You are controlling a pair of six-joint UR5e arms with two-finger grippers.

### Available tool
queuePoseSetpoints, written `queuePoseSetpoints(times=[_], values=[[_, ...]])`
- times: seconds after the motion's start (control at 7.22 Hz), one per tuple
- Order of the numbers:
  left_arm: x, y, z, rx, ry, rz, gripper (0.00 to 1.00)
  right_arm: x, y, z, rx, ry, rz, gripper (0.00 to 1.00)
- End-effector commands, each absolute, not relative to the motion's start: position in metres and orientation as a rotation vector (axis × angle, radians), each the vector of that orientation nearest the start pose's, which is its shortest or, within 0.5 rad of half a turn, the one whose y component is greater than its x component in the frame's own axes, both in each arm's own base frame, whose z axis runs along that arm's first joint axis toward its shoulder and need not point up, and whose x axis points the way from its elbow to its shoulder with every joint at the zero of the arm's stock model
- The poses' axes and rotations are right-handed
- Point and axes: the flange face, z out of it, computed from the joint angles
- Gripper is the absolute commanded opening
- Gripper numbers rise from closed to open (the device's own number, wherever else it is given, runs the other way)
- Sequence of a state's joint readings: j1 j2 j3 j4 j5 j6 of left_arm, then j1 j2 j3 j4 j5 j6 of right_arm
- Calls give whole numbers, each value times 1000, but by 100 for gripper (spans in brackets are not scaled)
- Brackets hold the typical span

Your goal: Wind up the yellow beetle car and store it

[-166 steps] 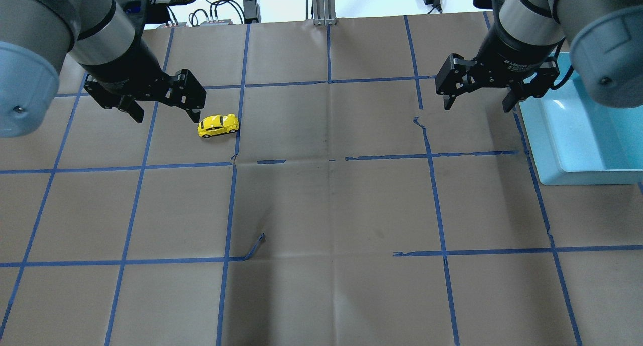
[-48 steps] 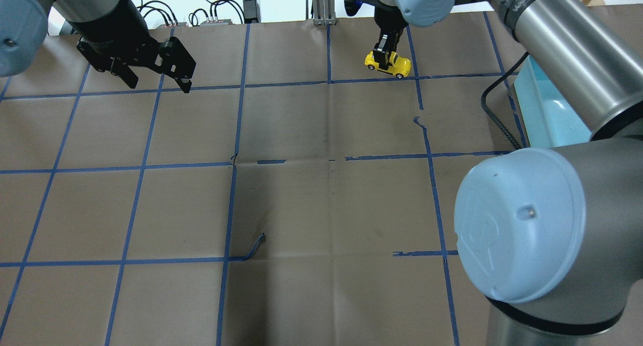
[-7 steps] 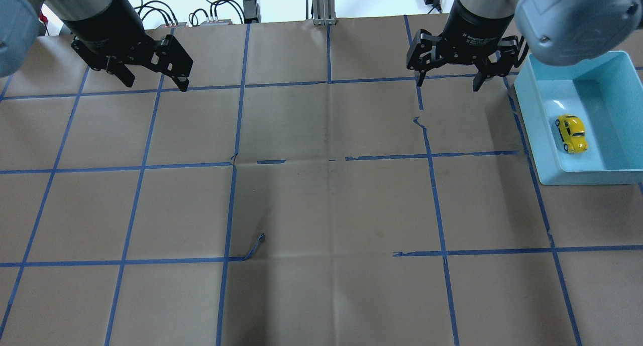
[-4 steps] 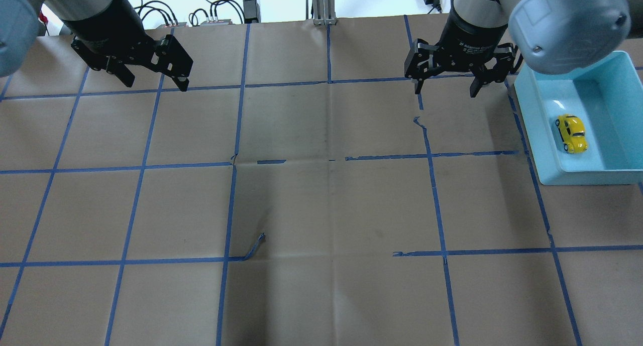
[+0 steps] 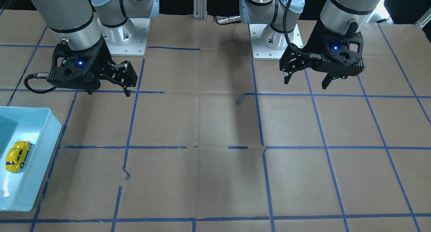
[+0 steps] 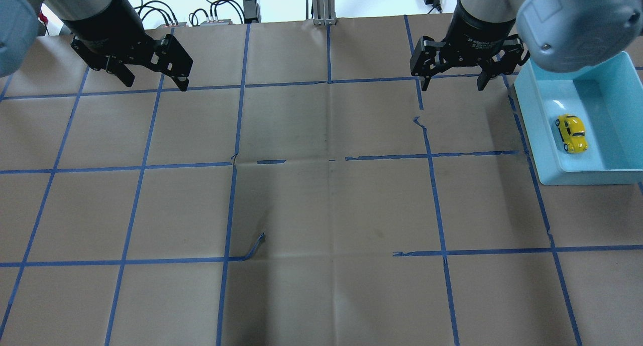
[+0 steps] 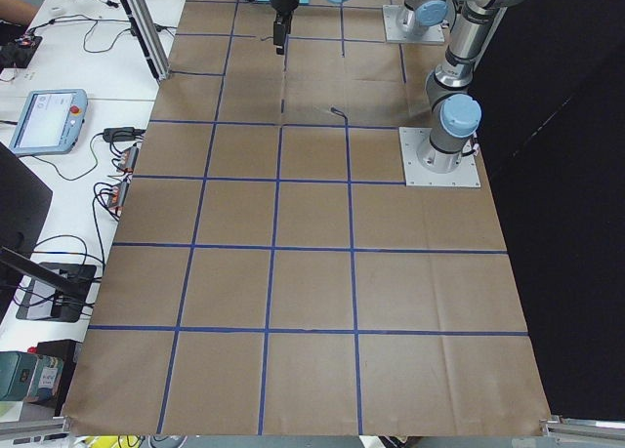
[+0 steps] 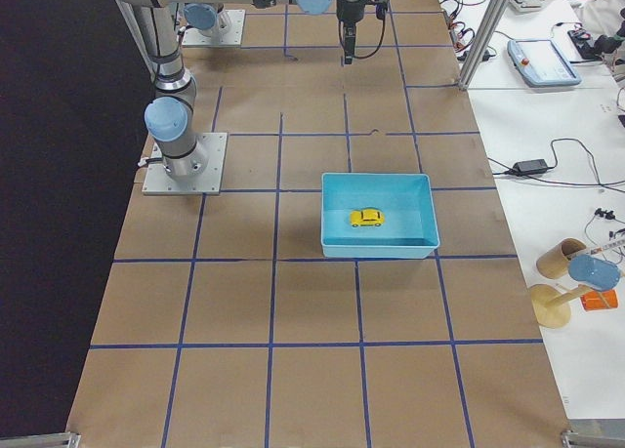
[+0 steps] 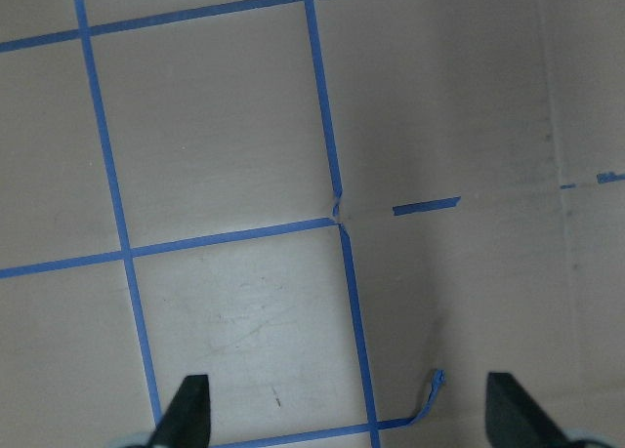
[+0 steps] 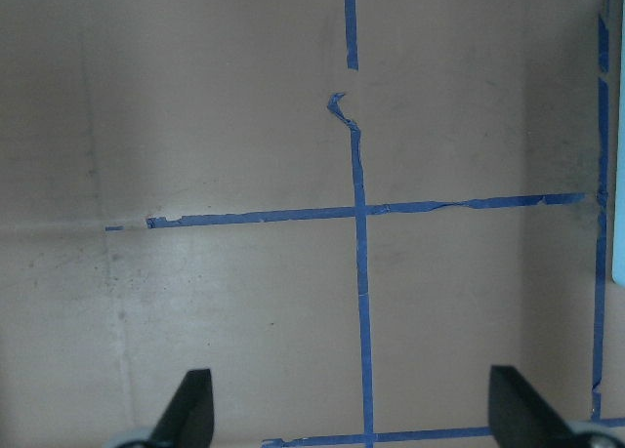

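Brown-papered surface with a blue tape grid; the yellow beetle car sits inside the light-blue bin.
Both claws hang empty over the paper, well apart from the toy. The right claw has its fingers spread near the bin's far corner, and the left claw is equally spread at the opposite end. Storing looks done, so the step in hand is probably the retreat. Doing it well means keeping the right claw high and clear of the bin's wall, since a knock could jolt the bin and set a wound car rolling.
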State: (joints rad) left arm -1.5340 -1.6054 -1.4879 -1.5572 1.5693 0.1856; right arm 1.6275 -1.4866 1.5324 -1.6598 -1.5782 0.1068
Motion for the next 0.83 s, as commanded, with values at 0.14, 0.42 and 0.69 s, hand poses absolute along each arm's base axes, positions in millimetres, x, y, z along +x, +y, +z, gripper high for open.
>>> queuePoseSetpoints(times=[0.14,0.42,0.69], values=[[-115,-517,513,234,3130,-99,99,161,-515,474,80,3147,-49,100],[-115,-516,513,233,3127,-99,99,154,-514,482,93,3162,-73,100],[-114,-517,513,231,3125,-98,99,152,-510,489,94,3172,-99,100]])
